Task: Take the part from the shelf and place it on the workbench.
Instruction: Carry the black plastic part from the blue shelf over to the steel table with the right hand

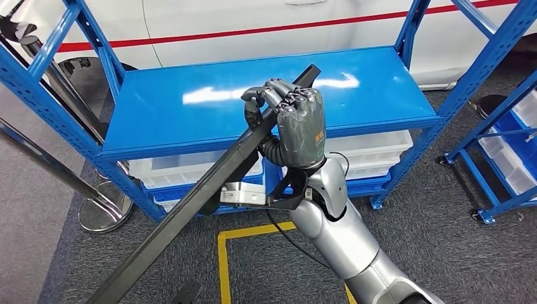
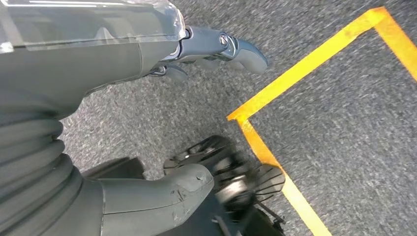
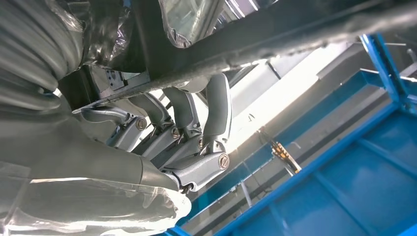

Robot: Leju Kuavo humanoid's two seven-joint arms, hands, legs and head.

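Now, working from the blue shelf (image 1: 272, 95) as my landmark: off its left end I see a chrome post (image 1: 63, 168) on a round base, standing on the grey carpet. My left hand (image 2: 147, 59) hangs over that carpet beside a corner of yellow floor tape (image 2: 255, 123); its thumb and fingers sit apart with nothing between them.

Moving rightward, the part (image 1: 209, 183), a long dark bar, runs diagonally from low and left of the shelf's front edge up to a tip over the top board. It is clear of the board, lifted in the air. White bins (image 1: 190, 168) sit on the tier beneath, behind the bar.

My right hand (image 1: 294, 123) is raised in front of the shelf's front edge, about mid-width, and grips the bar near its upper end. The fingers (image 1: 282, 95) wrap over the bar from the far side, with the back of the hand facing me. From the wrist camera I can see the fingers (image 3: 216, 105) curled over the bar's top side, touching it.

Past the shelf's right end stands a second blue rack (image 1: 500, 158) with bins.
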